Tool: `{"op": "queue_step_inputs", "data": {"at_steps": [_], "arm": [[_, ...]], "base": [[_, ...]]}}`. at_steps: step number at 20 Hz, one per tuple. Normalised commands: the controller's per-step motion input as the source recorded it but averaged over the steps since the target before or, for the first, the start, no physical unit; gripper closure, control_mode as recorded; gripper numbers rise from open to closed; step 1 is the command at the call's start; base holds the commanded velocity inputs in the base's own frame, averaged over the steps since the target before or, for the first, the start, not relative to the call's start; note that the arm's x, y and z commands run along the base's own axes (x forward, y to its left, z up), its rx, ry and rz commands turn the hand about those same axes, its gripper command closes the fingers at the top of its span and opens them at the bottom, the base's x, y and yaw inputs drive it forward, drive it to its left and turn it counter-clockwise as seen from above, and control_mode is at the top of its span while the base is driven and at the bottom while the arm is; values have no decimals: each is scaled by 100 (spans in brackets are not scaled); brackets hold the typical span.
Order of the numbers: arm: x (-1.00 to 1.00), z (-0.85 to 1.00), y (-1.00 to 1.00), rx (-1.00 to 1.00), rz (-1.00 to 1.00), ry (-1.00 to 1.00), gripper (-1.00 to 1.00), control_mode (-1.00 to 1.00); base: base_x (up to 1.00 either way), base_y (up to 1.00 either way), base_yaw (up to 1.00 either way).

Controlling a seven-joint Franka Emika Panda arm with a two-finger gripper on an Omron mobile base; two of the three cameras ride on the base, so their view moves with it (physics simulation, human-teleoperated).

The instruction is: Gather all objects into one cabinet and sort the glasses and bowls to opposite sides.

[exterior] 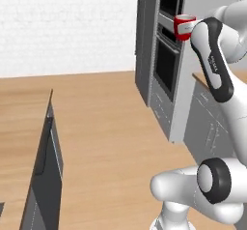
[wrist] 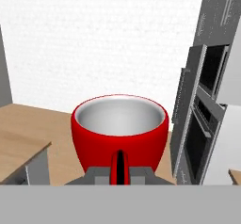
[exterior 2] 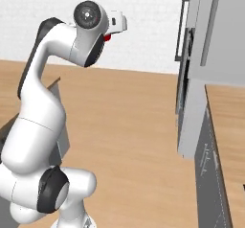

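The red cup (wrist: 120, 136) rides upright and high in the air, pinched by its handle in the pincer (wrist: 119, 171) over the open floor, so this looks like the carrying step, and next it must reach the cabinet shelf.

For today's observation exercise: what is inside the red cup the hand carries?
The red cup shows a bare pale grey inner wall and nothing inside; its near rim hides the very bottom.
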Motion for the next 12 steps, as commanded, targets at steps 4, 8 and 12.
{"op": "queue_step_inputs", "data": {"at_steps": [4,8,12], "arm": [[0,0,0,0,0,0,100,100],[0,0,0,0,0,0,100,100],[0,0,0,0,0,0,100,100]], "base": [[100,21,-4],[82,7,-22],[46,0,-52]]}}
